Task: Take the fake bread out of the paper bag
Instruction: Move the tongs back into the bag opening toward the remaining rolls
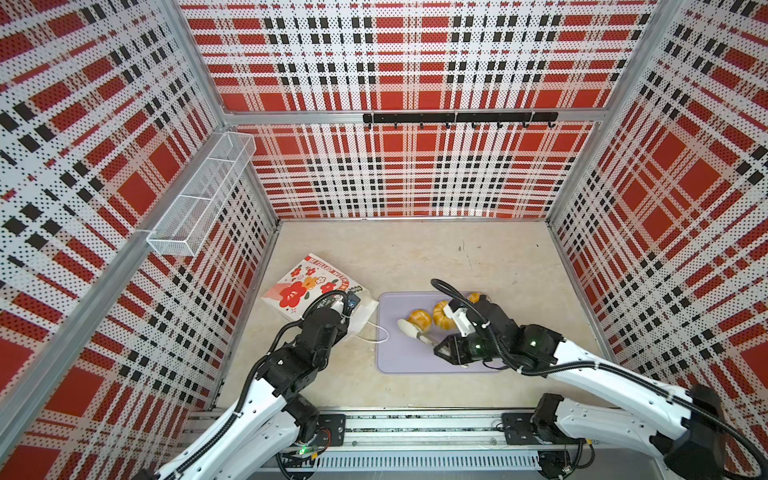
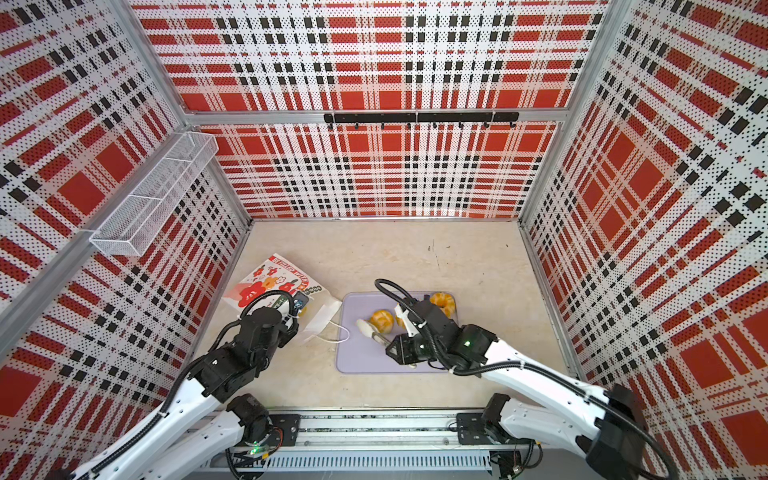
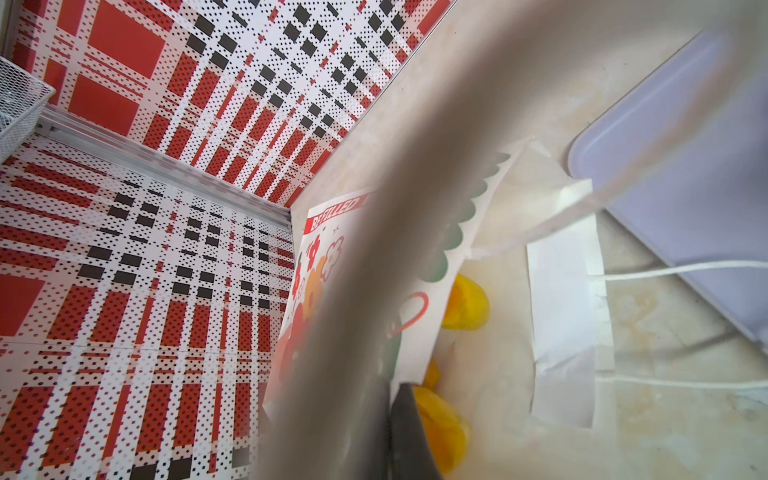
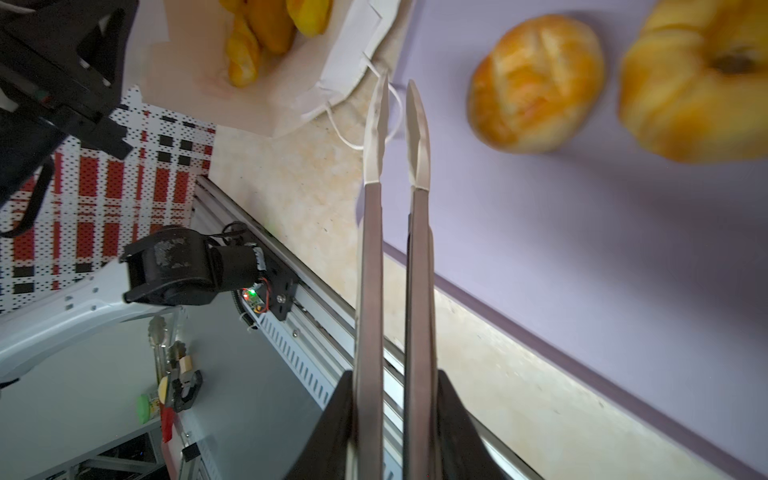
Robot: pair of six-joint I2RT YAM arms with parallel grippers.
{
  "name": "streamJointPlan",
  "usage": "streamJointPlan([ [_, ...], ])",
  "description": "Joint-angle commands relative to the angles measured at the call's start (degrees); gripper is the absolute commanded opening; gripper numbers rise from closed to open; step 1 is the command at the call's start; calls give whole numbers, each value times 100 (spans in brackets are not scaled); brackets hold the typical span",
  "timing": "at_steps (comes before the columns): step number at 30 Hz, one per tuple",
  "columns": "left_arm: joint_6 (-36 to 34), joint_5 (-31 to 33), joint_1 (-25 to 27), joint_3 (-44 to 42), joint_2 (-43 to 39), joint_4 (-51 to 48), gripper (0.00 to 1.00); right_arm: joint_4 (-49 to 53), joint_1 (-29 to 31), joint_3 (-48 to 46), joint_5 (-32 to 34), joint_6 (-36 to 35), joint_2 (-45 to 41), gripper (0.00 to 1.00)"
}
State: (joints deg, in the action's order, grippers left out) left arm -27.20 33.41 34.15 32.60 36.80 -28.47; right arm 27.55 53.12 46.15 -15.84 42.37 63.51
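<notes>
The white paper bag (image 1: 307, 286) (image 2: 270, 282) with red flowers lies on its side at the left, mouth toward the tray. My left gripper (image 1: 347, 305) (image 3: 390, 436) is shut on the upper edge of the mouth. Yellow fake bread (image 3: 465, 307) (image 4: 266, 29) shows inside the bag. My right gripper (image 1: 442, 349) (image 4: 395, 382) is shut on metal tongs (image 4: 395, 208), whose nearly closed tips (image 1: 409, 328) hold nothing. On the lavender tray (image 1: 399, 357) (image 4: 582, 228) lie an oval roll (image 1: 419, 319) (image 4: 536, 83), a ring bun (image 1: 441, 315) (image 4: 698, 79) and another bun (image 1: 473, 297), partly hidden by the arm.
The bag's white cord handle (image 1: 380, 336) trails onto the tray's left edge. A wire basket (image 1: 203, 195) hangs on the left wall and a black hook rail (image 1: 459, 118) on the back wall. The arms' metal rail (image 1: 415, 432) runs along the front.
</notes>
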Motion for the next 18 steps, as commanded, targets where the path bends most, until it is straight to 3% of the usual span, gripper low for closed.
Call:
streamJointPlan([
  [1,-101,-361,-49,-78,-171,8,0,-1900,42,493,-322,115,714,31],
  [9,-74,-478,-31,-87,-46,2,0,-2933,42,1632,-818,330,2805,34],
  [18,-75,-568,-44,-155,-59,130,0,-3016,74,1983,-731,765,3618,37],
])
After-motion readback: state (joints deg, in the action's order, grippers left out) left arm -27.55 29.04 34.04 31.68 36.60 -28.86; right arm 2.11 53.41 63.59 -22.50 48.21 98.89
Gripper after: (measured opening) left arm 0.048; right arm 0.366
